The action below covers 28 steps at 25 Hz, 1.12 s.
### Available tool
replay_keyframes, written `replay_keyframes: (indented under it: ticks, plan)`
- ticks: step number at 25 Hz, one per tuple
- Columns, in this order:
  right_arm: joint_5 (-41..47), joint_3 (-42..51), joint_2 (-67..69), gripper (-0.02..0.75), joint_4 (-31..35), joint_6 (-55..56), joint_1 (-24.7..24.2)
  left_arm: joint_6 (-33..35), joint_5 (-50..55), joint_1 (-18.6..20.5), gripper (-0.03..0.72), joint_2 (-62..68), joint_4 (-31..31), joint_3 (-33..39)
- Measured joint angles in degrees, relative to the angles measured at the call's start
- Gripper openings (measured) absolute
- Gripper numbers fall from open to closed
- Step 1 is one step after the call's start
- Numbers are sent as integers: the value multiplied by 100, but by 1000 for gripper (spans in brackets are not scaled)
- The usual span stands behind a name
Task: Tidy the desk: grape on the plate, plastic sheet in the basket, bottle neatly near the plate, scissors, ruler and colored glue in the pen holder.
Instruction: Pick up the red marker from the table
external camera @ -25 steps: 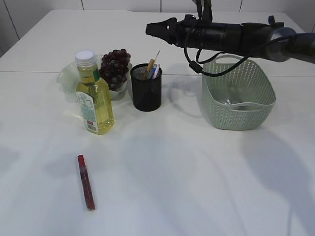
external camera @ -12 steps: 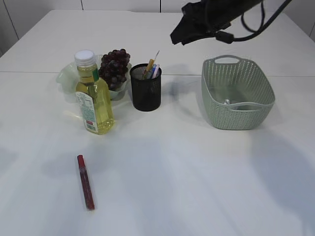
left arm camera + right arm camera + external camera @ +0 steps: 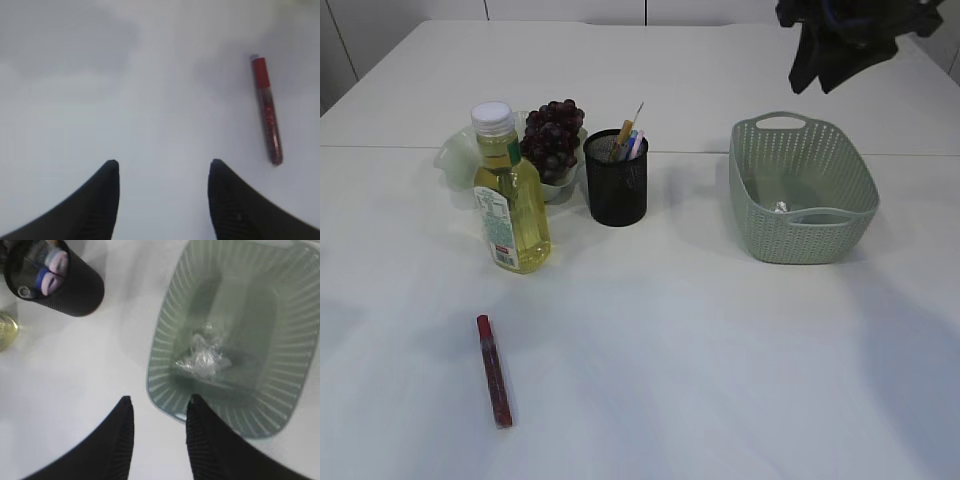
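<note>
One bottle, one basket, one pen holder, one glue stick.

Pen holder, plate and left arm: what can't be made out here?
- Pen holder: exterior view shows only tips above the rim; right wrist view cuts it at the top edge. Scissors and ruler cannot be told apart.
- Plate: mostly hidden behind the bottle and grapes, exterior view.
- Plastic sheet: crumpled, blurred in the basket.
- Left gripper: only its open fingertips show near the red glue; the arm is absent from the exterior view.
</note>
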Motion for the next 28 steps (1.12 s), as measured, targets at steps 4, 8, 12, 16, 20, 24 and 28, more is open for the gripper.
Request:
replay_keyframes:
  ticks: [4, 8, 12, 16, 20, 24, 28]
  plan:
    - [22, 679, -557, 294, -94, 47, 0, 36, -282, -134, 415, -84, -600, -19]
    - [22, 1279, -1049, 295, -247, 49, 0, 56, -368, -519, 415, -138, -763, -23]
    - [22, 1807, -1467, 295, -381, 49, 0, -364, -631, -1275, 415, -138, -635, -23]
    - [22, 2073, -1712, 294, -404, 61, 0, -1793, -1010, -2021, 415, 30, 236, -23]
    - [22, 2075, -1842, 295, -408, 61, 0, -3154, -1236, -2411, 415, 448, 796, -23]
    - [22, 2075, -1863, 295, -417, 61, 0, -4154, -1619, -2485, 415, 956, 926, -23]
    - [22, 2075, -1863, 295, -417, 61, 0, -4566, -1932, -2485, 415, 1534, 999, -34]
